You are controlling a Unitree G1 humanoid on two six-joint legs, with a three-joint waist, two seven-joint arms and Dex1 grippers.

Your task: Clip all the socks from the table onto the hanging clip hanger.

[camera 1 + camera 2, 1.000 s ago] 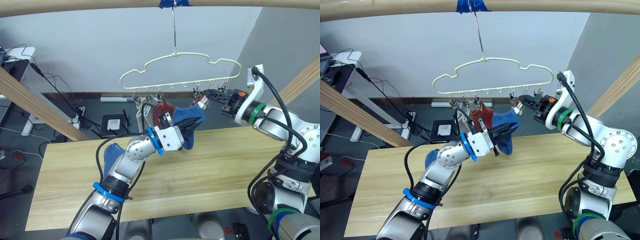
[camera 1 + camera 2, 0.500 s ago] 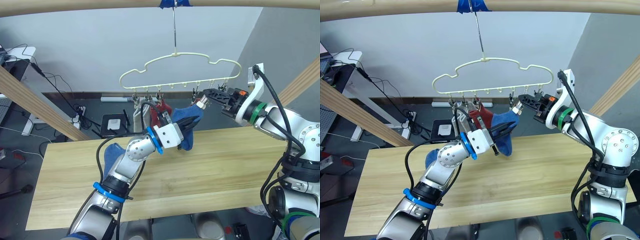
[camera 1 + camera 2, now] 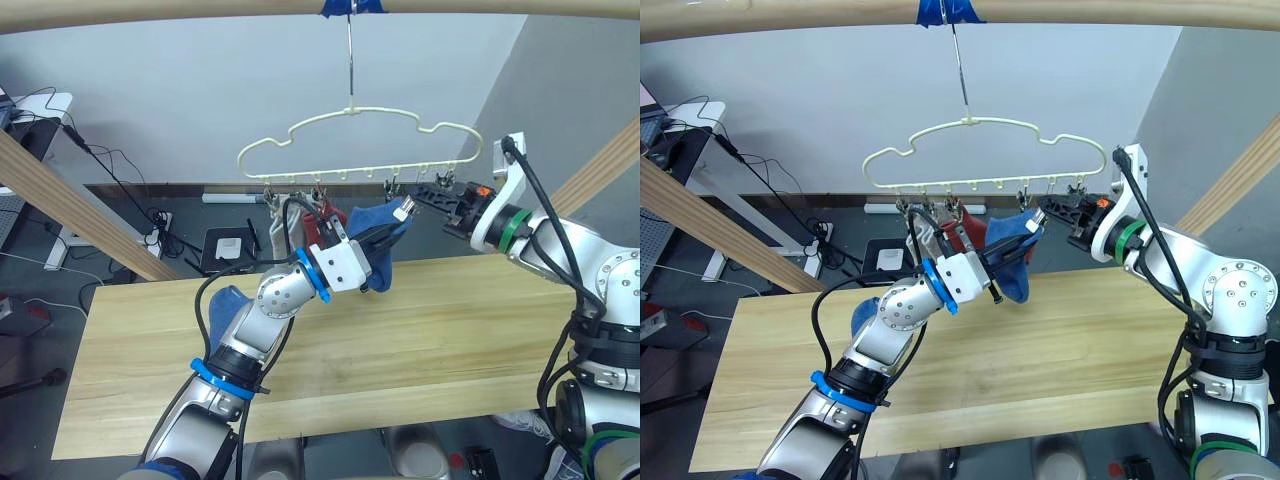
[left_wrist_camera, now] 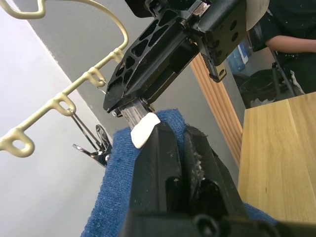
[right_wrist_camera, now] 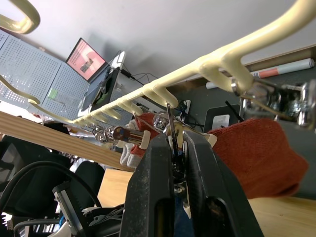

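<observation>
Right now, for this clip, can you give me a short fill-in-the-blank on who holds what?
The left end effector is shut on a ___ sock.
The right end effector squeezes a metal ___ of the clip hanger.
A ___ sock already hangs from the hanger.

Missing words: blue; clip; rust-red

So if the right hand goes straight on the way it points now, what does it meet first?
Probably the blue sock held up by the left hand; the right hand already pinches a clip right at it.

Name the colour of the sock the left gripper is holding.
Blue sock; clearest in the left wrist view.
</observation>
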